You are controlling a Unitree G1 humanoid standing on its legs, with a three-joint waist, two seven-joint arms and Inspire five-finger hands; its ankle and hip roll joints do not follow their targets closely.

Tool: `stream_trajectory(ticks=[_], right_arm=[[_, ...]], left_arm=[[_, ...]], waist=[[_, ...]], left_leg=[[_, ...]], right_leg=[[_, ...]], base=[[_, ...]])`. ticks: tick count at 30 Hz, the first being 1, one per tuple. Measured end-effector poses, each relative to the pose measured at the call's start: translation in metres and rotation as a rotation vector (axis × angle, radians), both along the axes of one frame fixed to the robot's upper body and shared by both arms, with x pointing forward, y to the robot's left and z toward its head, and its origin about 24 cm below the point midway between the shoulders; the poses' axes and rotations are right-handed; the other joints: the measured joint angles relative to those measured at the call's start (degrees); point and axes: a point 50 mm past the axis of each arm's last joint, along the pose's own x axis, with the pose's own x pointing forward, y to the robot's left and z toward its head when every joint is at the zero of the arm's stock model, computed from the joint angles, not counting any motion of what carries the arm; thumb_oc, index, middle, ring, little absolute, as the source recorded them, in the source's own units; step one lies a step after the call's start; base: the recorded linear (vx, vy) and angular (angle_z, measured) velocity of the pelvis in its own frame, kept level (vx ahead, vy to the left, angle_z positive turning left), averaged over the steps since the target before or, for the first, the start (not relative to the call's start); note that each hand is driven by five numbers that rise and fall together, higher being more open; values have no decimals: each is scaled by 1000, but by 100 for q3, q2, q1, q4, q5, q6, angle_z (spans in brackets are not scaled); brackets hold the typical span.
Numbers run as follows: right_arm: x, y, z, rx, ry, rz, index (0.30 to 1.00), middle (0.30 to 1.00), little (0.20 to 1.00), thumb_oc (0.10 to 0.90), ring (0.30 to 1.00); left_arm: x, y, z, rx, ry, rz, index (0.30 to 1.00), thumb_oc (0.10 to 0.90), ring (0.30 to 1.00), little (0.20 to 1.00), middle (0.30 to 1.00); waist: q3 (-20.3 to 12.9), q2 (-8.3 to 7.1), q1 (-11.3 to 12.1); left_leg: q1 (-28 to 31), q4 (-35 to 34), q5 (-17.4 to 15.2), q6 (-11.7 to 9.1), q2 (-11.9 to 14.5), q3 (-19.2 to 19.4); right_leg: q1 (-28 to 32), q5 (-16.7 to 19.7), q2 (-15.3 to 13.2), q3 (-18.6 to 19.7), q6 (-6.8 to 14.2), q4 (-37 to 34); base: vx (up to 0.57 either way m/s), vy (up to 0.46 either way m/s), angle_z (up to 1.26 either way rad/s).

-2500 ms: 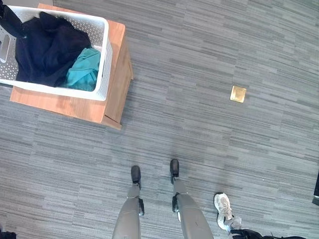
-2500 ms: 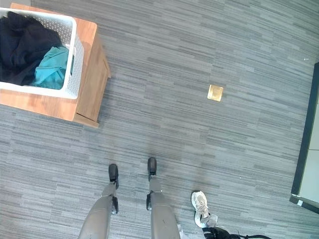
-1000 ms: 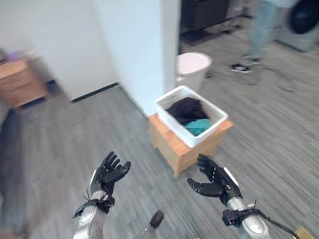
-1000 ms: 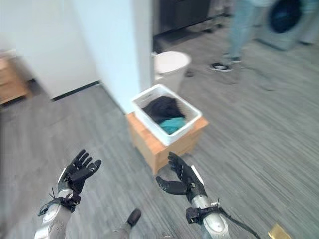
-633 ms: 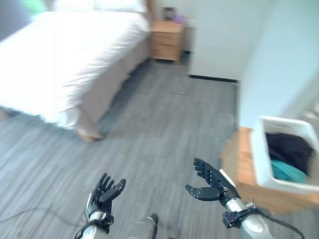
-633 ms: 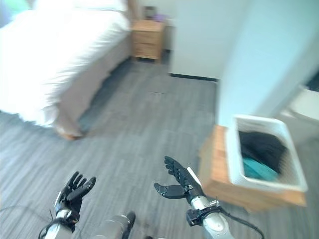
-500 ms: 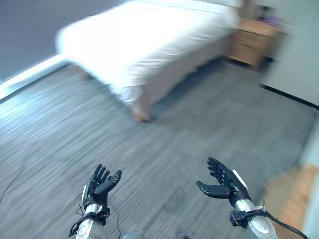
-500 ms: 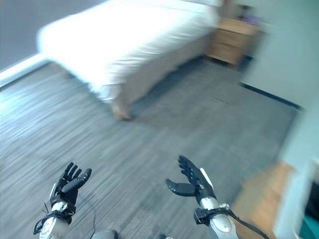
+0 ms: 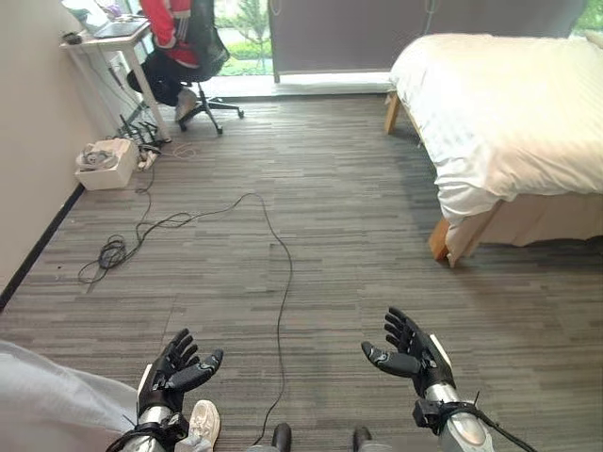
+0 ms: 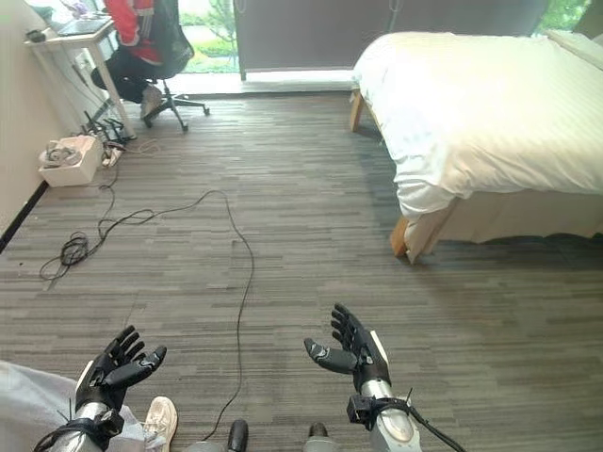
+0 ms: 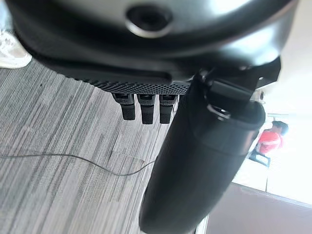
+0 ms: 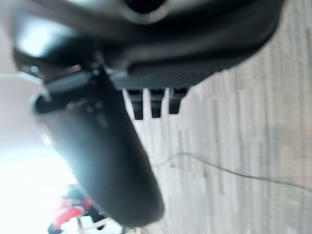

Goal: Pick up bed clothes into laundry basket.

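Grey striped carpet (image 9: 358,235), white bed (image 9: 509,104)

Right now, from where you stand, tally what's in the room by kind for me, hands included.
Beds: 1, the bed
Desks: 1, the desk
Office chairs: 1, the chair
Seated persons: 1, the person
White boxes: 1, the box
Floor cables: 1, the cable
Robot hands, both open, holding nothing: 2, the left hand, the right hand
Total: 8
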Motion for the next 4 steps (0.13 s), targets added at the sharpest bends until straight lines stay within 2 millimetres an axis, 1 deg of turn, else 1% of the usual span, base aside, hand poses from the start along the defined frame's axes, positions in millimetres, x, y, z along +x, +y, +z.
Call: stream_trajectory(ticks=[1, 2, 3, 4], right_arm=[[0, -1, -2, 1, 8, -5, 900, 900, 900, 800, 900], [0, -2, -4, 2, 21, -10, 900, 900, 900, 800, 900], [0, -1, -4, 22, 20, -16, 900, 900, 900, 800, 900], [-1, -1, -5, 27, 25, -19, 900, 900, 900, 800, 900]], left_arm=[[-2, -6, -3, -26, 4, 16, 900, 800, 900, 900, 900], [-5, -13, -8, -61, 8, 55, 900, 800, 900, 900, 900], [-5, -22, -10, -84, 12, 49, 900, 800, 900, 900, 900], [-4, -26, -11, -91, 16, 30, 900, 800, 900, 900, 900]], waist=[[-14, 40, 25], [-93, 112, 157], [-110, 101, 164], [-124, 80, 143]], left_leg=[[59, -68, 2, -2, 47, 14], [137, -221, 13, -17, 138, 100], [195, -298, 19, -27, 157, 125], [263, -358, 23, -33, 161, 117]], right_leg=[[120, 31, 7, -22, -7, -208], [261, 158, 59, -66, 31, -619], [369, 355, 62, -113, 35, -820], [440, 463, 67, -123, 31, -905]], base=[[33, -44, -39], [58, -91, -41], [75, -118, -33], [66, -111, -8]])
